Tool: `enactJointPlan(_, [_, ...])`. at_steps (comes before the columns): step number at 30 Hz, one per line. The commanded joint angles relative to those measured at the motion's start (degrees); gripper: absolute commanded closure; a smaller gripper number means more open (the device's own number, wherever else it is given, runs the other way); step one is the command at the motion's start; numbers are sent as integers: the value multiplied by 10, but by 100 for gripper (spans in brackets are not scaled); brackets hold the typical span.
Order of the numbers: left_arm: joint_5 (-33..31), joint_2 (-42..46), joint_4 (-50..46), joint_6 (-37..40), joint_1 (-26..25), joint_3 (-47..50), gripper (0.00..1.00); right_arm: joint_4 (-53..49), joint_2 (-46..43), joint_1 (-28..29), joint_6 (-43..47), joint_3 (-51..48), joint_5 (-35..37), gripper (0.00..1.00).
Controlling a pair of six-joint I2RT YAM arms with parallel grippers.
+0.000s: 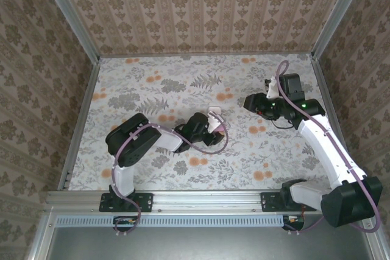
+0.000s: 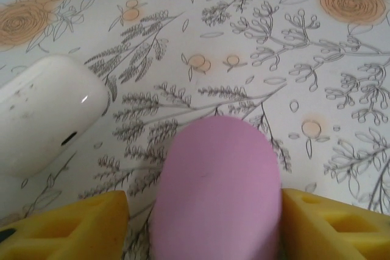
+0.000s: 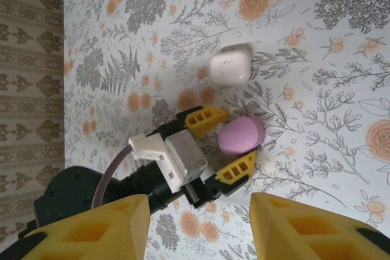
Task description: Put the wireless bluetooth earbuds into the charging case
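Here left arm (image 1: 131, 141) low, jaws apart astride pink case (image 2: 216, 193); right arm (image 1: 323, 144) raised, jaws open, empty.

We are finding no text, label, brand or number that we can read in any of the views. The white case (image 2: 42, 114) is showing a small dark mark on its side. In the blurred left wrist view it is looking more like a slot than print, and we are not making out any letters there. The pink case (image 2: 216, 193) is showing a plain surface.
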State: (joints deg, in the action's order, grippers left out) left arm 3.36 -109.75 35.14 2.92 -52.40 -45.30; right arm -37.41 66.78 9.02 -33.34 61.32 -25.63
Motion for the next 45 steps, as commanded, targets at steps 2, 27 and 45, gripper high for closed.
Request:
enactJointPlan(2, [-10, 66, -32, 9, 3, 33, 24, 2, -7, -21, 17, 1, 47, 48])
enactJointPlan(27, [-212, 472, -265, 1, 393, 141, 0, 669, 126, -26, 313, -318, 347, 5])
enactJointPlan(45, [-24, 332, 53, 47, 491, 238, 0, 886, 212, -73, 306, -388, 341, 0])
